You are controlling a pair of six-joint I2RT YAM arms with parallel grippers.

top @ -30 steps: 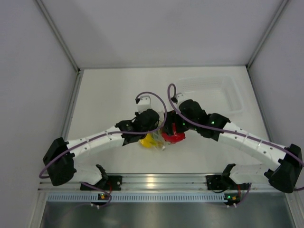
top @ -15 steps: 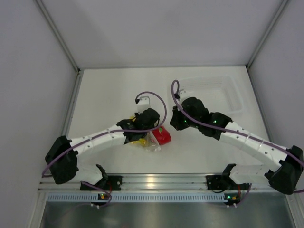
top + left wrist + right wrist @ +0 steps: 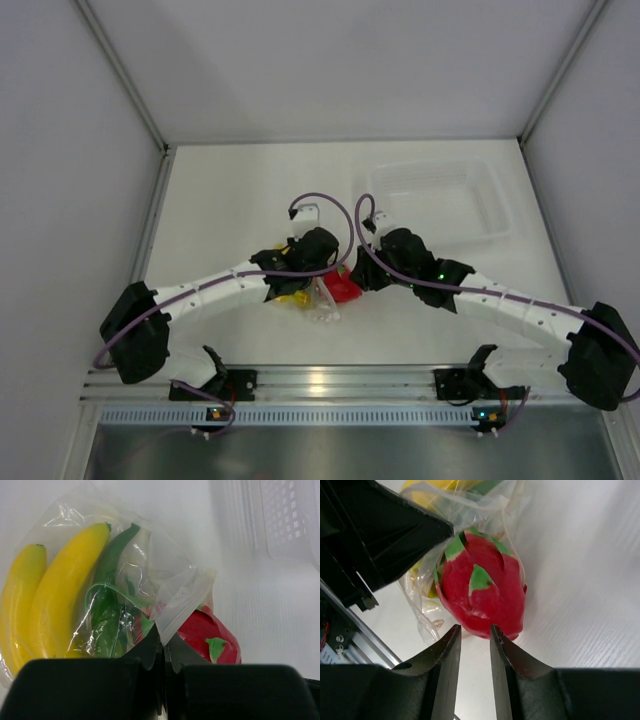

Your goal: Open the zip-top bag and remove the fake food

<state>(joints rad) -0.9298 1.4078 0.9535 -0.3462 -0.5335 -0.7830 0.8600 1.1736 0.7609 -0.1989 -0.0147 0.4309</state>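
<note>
Pinch holds: left pincer (image 3: 164,642) clenched on the clear crinkly zip-top bag (image 3: 182,597) near the middle of the counter (image 3: 230,200); right pincer (image 3: 475,628) slightly parted, empty, tips at the red plastic fruit (image 3: 480,595) poking out. Best widen, straddle it, then draw it clear.

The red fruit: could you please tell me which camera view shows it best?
The right wrist view: the red fruit fills the centre, nearly whole, against the zip-top bag. The left wrist view shows only part, behind the bag's flap and the left gripper's jaws. The top external view shows just a small red patch.
</note>
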